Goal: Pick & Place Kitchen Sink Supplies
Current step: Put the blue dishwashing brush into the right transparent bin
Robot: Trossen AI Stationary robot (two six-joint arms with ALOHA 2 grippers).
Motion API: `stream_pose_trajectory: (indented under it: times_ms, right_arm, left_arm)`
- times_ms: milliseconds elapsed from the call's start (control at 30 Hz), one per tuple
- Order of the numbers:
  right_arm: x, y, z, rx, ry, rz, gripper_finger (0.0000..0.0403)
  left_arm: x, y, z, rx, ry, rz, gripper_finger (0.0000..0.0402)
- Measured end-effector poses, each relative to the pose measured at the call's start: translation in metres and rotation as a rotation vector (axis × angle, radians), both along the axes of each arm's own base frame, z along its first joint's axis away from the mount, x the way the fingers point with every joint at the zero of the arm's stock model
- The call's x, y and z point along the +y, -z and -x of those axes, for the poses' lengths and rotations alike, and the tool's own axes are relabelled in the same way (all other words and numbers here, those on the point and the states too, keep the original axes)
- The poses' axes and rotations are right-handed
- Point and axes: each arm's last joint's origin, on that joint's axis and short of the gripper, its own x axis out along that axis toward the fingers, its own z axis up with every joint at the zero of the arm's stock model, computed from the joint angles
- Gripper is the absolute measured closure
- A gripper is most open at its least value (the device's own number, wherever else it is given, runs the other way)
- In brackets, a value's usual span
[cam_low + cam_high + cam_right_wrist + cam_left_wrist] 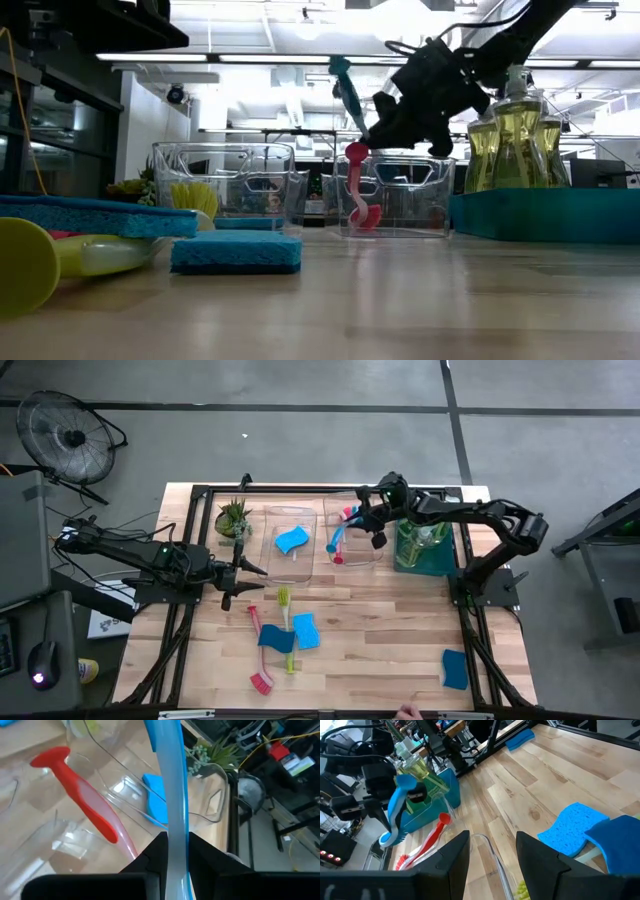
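Observation:
My right gripper [366,520] is over the right clear bin [372,556], shut on a teal dish brush [340,535] that slants above it. A red brush [80,795] leans inside that bin. A blue sponge [292,540] lies in the left clear bin [275,565]. Soap bottles [515,130] stand in the teal bin [425,560]. At mid-table lie a red brush [257,650], a yellow-green brush [285,610] and two blue sponges [305,630]. A third sponge [455,668] lies near right. My left gripper [492,860] waits open at the left, beside the left bin. My right gripper pinches the teal brush's handle [177,837] between its two fingers [155,857]. It comes from the table's right, slanting down. The handle runs out ahead of the fingers. The brush is tilted over the right clear bin; whether its lower end [387,839] touches the bin I cannot tell.
A small spiky potted plant [233,517] stands at the far left, beside the left clear bin. The black frame rails [200,495] run along the table's far edge and sides. The wood is bare between the bins and the mid-table supplies.

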Motion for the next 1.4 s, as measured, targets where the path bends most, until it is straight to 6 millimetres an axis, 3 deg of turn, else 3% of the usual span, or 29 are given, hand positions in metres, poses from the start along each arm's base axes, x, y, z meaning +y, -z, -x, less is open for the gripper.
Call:
stream_pose_trajectory:
  times_ms: [433,800,1233,1400]
  right_arm:
    - [-0.002,0.004,0.002,0.063,0.066,0.086,0.0349]
    - [-0.002,0.004,0.002,0.073,0.094,0.092,0.032]
    - [-0.003,0.004,0.002,0.083,0.154,0.055,0.0251]
    - [0.003,-0.012,0.0,-0.008,0.175,0.033,0.0231]
  left_arm:
    - [0.0,0.0,0.0,0.0,0.0,0.0,0.0246]
    - [0.0,0.0,0.0,0.0,0.0,0.0,0.0246]
    - [0.0,0.0,0.0,0.0,0.0,0.0,0.0246]
    - [0.0,0.0,0.0,0.0,0.0,0.0,0.0246]
